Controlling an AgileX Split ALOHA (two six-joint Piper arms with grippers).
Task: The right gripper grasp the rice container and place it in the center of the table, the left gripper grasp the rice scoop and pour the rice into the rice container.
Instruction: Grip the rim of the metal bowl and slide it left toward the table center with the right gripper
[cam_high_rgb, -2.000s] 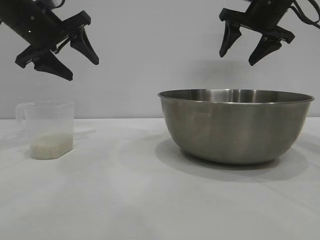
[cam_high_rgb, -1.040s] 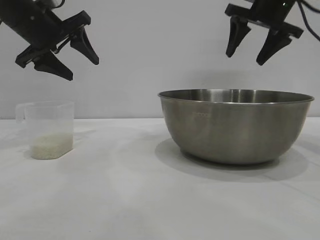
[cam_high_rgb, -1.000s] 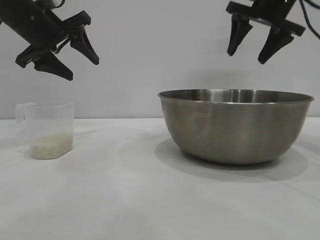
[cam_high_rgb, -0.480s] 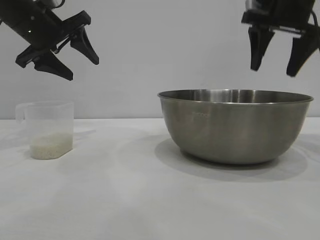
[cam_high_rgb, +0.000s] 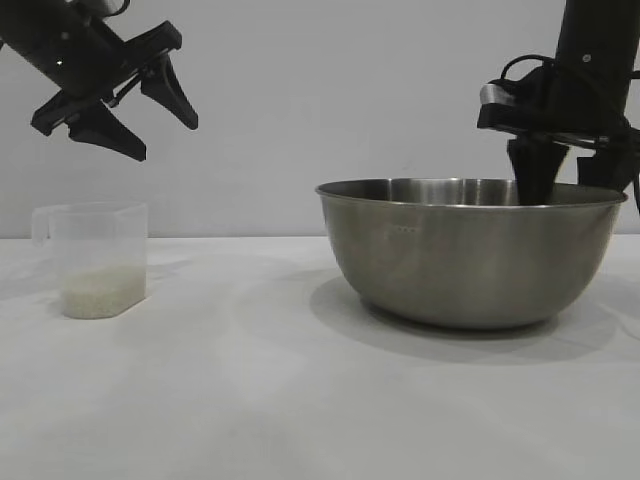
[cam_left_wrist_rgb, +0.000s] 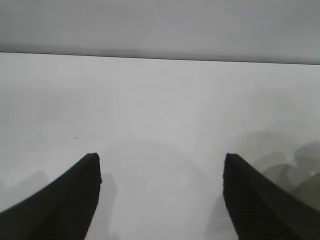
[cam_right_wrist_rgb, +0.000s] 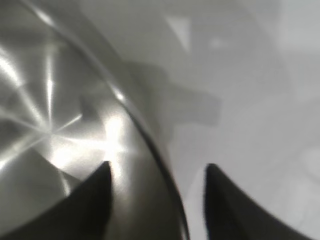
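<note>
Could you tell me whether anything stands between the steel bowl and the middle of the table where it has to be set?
Nothing visible does. The table is bare between the rice container and its middle. The rice scoop stands far off at the left side, under the left gripper. The right gripper straddles the bowl's rim.

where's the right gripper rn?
In the exterior view the right gripper is at the right, straddling the far-right rim of the rice container, one finger inside, one outside, not yet clamped.

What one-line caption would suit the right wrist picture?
Right gripper straddling the rice container rim, one finger inside, one outside over the white table.
</note>
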